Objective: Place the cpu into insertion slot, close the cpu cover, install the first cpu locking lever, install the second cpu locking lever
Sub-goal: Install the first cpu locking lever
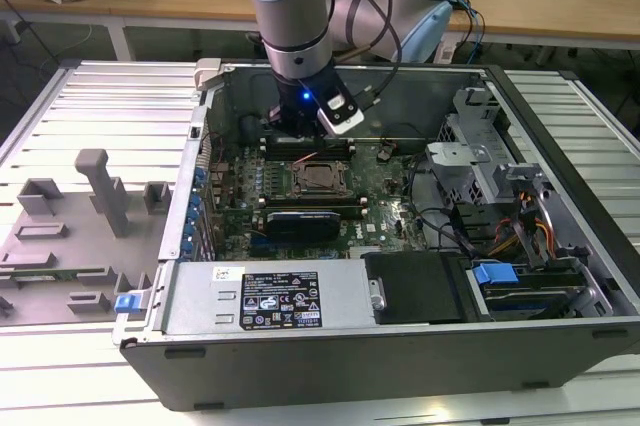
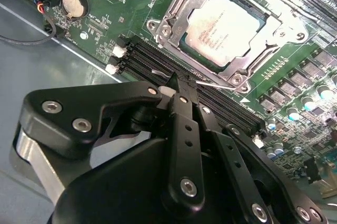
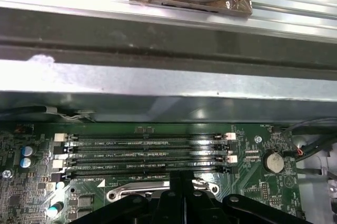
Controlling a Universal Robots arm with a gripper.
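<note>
Reaching arm: grey-and-blue robot arm [image 1: 290,6]; enters the open computer case [image 1: 400,346] from 12 o'clock in the exterior view.
Gripper: black, two-fingered [image 1: 303,138] [image 2: 179,84] [image 3: 179,179]; fingertips pressed together, low over the green motherboard [image 1: 385,191], at 12 o'clock from the insertion slot [image 1: 318,178] in the exterior view.
Cpu: silver-grey top upward [image 2: 224,28]; seated flat in the insertion slot.
Cpu cover: silver metal frame [image 2: 174,24]; lying closed around the cpu, which shows through its central window.
Locking lever: thin bright rod [image 2: 216,83] along the socket edge nearest the gripper; the fingertips are at it, touching or just beside. Whether it is pinched between them cannot be told.
Memory slots: long black rows with white end latches [image 3: 147,155]; between the socket and the case wall, directly under the gripper.
Coin cell: round, silver [image 3: 271,162]; on the board near the end of the memory slots.
Drive cage: grey metal [image 1: 470,161]; 3 o'clock from the socket, exterior view.
Fixture tray: grey moulded blocks [image 1: 60,236]; outside the case, 9 o'clock, exterior view.
</note>
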